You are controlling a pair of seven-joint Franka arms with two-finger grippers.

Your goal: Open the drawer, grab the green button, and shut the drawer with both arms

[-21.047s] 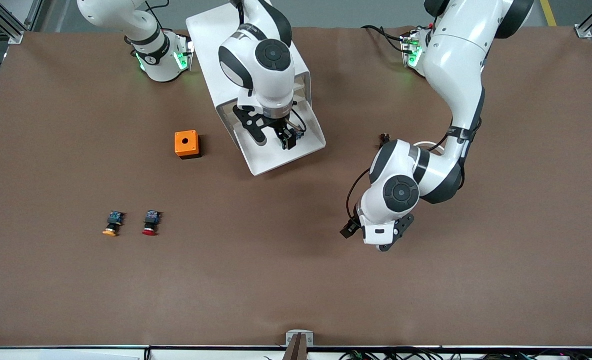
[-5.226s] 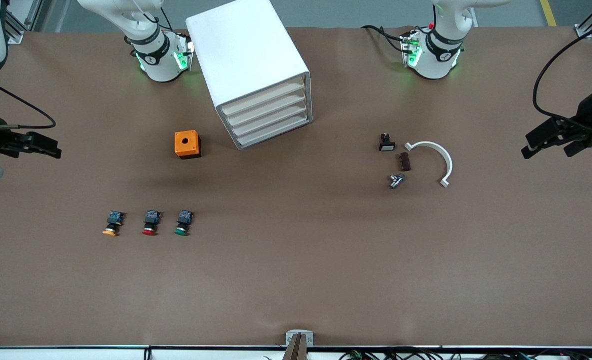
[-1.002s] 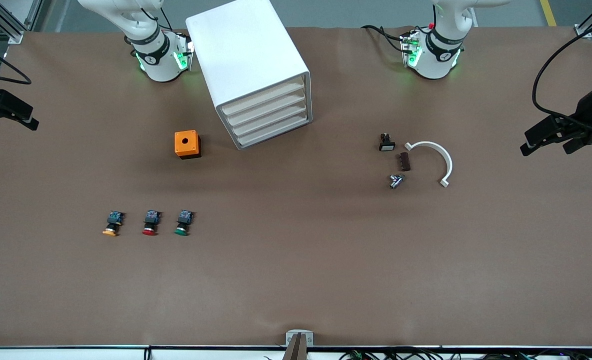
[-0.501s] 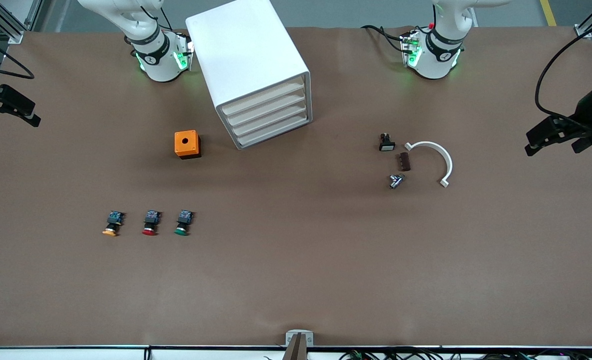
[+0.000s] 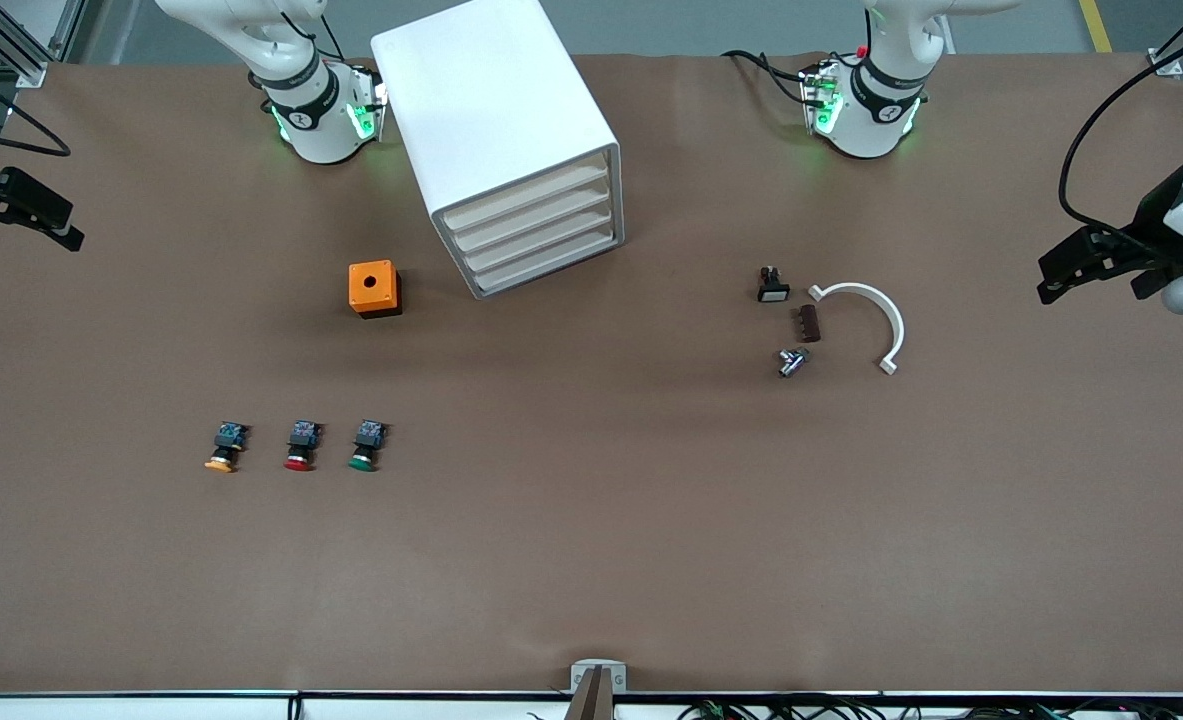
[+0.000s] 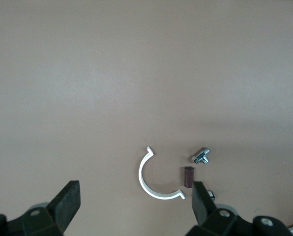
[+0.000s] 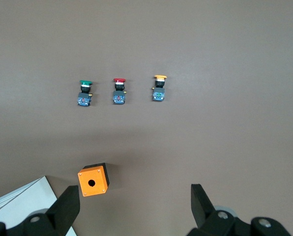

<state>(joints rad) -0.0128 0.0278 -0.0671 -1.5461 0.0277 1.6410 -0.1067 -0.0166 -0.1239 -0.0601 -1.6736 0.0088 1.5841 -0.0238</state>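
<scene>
While all four drawers [image 5: 536,232] sit shut, both grippers, left gripper [image 5: 1091,268] and right gripper [image 5: 26,210], hang released.

The cabinet [image 5: 496,120] is a white box standing askew between the two arm bases, its four cream-fronted drawers [image 5: 534,232] all shut flush. The button [image 5: 365,446] — green cap, black body, bluish rear end — lies on its side on the bare table, cap toward the front camera, nearer that camera than the cabinet. It ends a row of three, just beside the red-capped one [image 5: 300,446].
</scene>
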